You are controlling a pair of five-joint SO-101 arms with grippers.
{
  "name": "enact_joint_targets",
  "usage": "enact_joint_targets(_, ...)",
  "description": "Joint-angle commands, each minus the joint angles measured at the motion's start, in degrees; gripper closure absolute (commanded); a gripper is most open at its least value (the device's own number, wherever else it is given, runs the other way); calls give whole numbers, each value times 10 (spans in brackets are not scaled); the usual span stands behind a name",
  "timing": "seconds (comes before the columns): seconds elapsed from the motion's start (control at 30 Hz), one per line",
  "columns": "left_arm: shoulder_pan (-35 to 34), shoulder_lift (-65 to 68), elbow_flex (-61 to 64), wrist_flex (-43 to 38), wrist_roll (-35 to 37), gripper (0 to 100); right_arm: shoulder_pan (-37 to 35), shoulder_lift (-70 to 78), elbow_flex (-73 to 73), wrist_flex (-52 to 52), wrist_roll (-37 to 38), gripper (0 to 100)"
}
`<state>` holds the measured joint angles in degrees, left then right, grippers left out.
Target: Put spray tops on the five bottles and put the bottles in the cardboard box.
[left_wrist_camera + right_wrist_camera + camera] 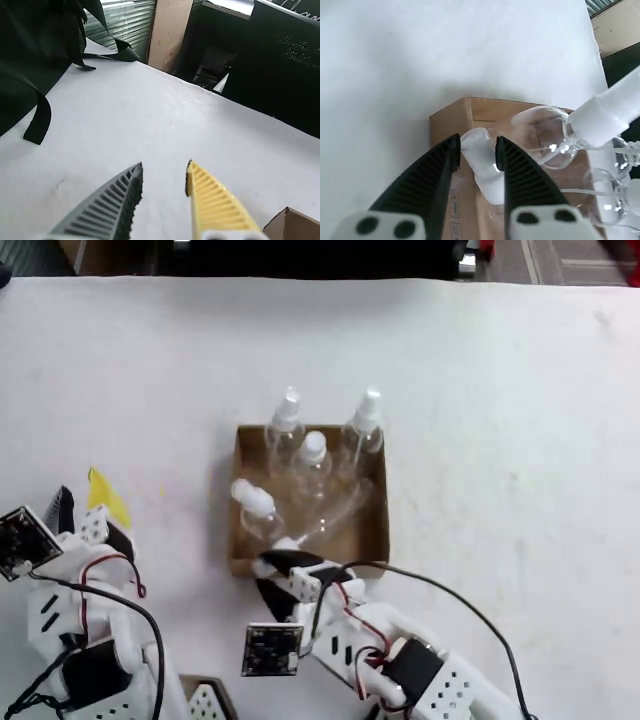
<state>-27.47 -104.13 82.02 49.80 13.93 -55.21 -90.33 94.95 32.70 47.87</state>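
White tabletop (pixel 500 390), cardboard box (pixel 240 490) mid-table w/ capped bottles (pixel 313 465) inside, some leaning. My right claw (pixel 477 140) sits at the box's near wall, black jaws closed onto a white spray top (pixel 485 172); it looks pinched, not loose. My left claw (pixel 165 166) hangs spread over bare table, nothing in it. Reckon I'm on the boxing step, prob. the last bottle. Next: seat it btwn the others, let go gently, lift straight out w/o knocking neighbours.
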Motion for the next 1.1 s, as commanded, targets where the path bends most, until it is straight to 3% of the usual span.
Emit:
enact_joint_targets(0.0, -2, -7, 1, -17, 2, 861, 0, 4, -3, -18, -4, 960)
enact_joint_targets(0.23, -2, -7, 1, -17, 2, 861, 13, 4, -4, -18, -4, 964)
enact_joint_targets(0.8, -2, -7, 1, -17, 2, 861, 160, -125, -33, 43, -4, 965)
enact_joint_targets(1.07, -2, -7, 1, -18, 2, 861, 166, -131, -42, 44, -4, 965)
